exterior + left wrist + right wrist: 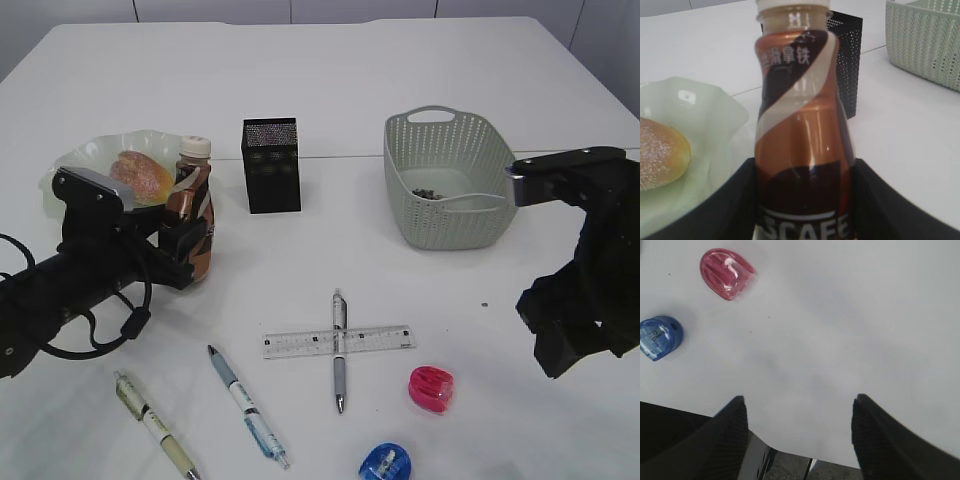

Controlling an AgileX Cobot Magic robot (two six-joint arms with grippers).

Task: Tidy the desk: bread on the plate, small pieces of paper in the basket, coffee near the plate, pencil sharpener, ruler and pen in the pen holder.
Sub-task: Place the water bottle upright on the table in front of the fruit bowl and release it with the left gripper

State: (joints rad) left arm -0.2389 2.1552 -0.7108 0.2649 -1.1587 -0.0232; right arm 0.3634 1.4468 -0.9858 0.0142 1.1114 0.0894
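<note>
My left gripper (pixel 187 232) is shut on a brown coffee bottle (pixel 192 205), which stands upright beside the pale green plate (pixel 75 155) holding the bread (pixel 141 176); in the left wrist view the bottle (pixel 802 135) fills the jaws (pixel 802 200). The black mesh pen holder (pixel 271 165) stands mid-table. A clear ruler (pixel 338 341) lies under a grey pen (pixel 339 350); two more pens (pixel 247 405) (pixel 155 423) lie front left. A red sharpener (pixel 431 389) and a blue sharpener (pixel 386 463) lie front right. My right gripper (pixel 799 415) is open and empty above the table's front edge.
The grey-green basket (pixel 448 178) at the back right holds dark paper scraps (pixel 430 193). The right arm (pixel 580 270) hangs at the right edge. The red sharpener (pixel 725 273) and blue sharpener (pixel 659 337) show in the right wrist view.
</note>
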